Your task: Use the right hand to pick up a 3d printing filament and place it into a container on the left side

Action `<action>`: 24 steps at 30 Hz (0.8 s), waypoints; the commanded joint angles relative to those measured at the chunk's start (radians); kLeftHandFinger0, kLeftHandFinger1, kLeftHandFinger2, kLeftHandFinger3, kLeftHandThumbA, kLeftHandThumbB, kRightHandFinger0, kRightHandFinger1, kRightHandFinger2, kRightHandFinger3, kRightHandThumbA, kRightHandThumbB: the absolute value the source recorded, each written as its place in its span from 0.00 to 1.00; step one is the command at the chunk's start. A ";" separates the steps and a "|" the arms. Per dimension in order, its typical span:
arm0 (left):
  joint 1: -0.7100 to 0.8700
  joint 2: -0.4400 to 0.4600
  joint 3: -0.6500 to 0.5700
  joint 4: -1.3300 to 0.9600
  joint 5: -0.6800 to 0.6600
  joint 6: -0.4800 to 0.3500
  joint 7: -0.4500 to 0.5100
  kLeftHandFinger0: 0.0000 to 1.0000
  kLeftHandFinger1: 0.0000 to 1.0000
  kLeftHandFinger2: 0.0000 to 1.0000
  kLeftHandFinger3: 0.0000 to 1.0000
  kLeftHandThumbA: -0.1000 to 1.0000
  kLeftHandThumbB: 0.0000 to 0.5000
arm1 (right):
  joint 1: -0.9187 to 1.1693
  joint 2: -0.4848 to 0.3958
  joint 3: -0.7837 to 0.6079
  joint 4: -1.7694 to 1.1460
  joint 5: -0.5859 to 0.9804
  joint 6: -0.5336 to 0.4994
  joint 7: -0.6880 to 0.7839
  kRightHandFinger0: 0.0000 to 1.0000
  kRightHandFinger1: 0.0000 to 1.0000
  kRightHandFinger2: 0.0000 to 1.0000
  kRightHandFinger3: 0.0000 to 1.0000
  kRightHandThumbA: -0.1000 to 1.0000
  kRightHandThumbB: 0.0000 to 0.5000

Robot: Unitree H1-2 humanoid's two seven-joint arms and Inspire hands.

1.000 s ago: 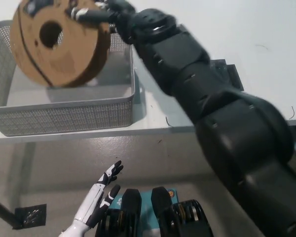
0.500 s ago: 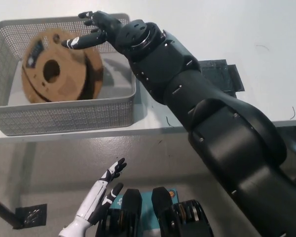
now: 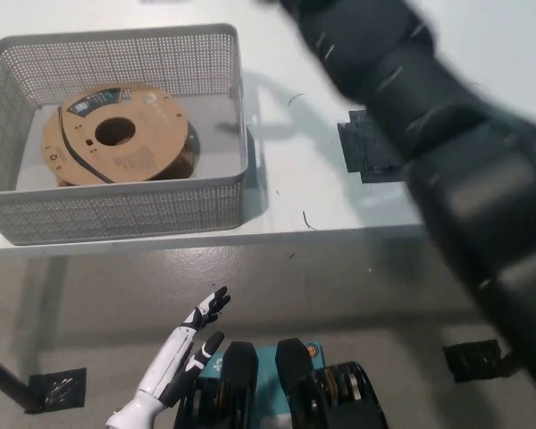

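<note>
The filament spool [image 3: 118,136] lay inside the grey mesh basket [image 3: 116,210], which stood at the left end of the white tabletop [image 3: 295,192], close to its front edge. The spool rested slightly tilted, its brown cardboard face up and its hub hole open to the camera. The dark filament winding showed only as a thin band at the spool's right rim, and the near basket wall hid its lower edge.

The black right arm [image 3: 447,134] crossed the right half of the tabletop as a blurred mass running from the bottom right to the top edge. The right hand itself lay beyond the top edge, so whether its fingers were spread or closed could not be told. It held nothing that could be seen.

A dark flat patch [image 3: 364,152] lay on the tabletop near its front edge, half covered by the arm; it was perhaps a mat or plate.

The white left hand [image 3: 189,344] hung below the table's front edge at lower left, fingers loosely spread and holding nothing.
</note>
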 commanded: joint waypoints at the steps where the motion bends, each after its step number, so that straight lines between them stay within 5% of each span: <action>1: -0.008 0.007 -0.001 -0.021 0.002 -0.009 -0.009 1.00 1.00 1.00 1.00 1.00 0.62 | -0.096 -0.084 -0.008 -0.151 0.006 -0.081 0.066 1.00 1.00 1.00 1.00 0.92 0.58; 8: -0.009 0.000 0.005 0.008 -0.009 -0.040 0.000 1.00 1.00 1.00 1.00 1.00 0.59 | 0.155 -0.261 0.040 -0.875 -0.020 0.089 0.178 1.00 1.00 1.00 1.00 0.95 0.59; 16: -0.009 0.001 0.014 0.015 -0.016 -0.045 0.016 1.00 1.00 1.00 1.00 1.00 0.63 | 0.437 -0.442 -0.020 -1.381 0.014 0.089 0.240 1.00 1.00 1.00 1.00 1.00 0.55; 19: -0.011 0.001 0.016 0.019 -0.017 -0.045 0.020 1.00 1.00 1.00 1.00 1.00 0.62 | 0.540 -0.478 -0.075 -1.523 0.054 0.109 0.233 1.00 1.00 1.00 1.00 1.00 0.44; 20: -0.010 -0.002 0.015 0.022 -0.012 -0.045 0.029 1.00 1.00 1.00 1.00 1.00 0.60 | 0.573 -0.480 -0.093 -1.565 0.073 0.119 0.226 1.00 1.00 1.00 1.00 0.99 0.64; 21: -0.008 -0.003 0.016 0.024 -0.011 -0.045 0.034 1.00 1.00 1.00 1.00 1.00 0.60 | 0.612 -0.481 -0.110 -1.607 0.095 0.120 0.222 1.00 1.00 1.00 1.00 0.97 0.47; 23: -0.005 -0.006 0.020 0.030 -0.013 -0.045 0.040 1.00 1.00 1.00 1.00 1.00 0.60 | 0.704 -0.492 -0.125 -1.716 0.139 0.149 0.229 1.00 1.00 1.00 1.00 0.98 0.66; 24: -0.005 -0.006 0.020 0.030 -0.012 -0.045 0.040 1.00 1.00 1.00 1.00 1.00 0.59 | 0.726 -0.496 -0.126 -1.747 0.144 0.160 0.229 1.00 1.00 1.00 1.00 0.98 0.69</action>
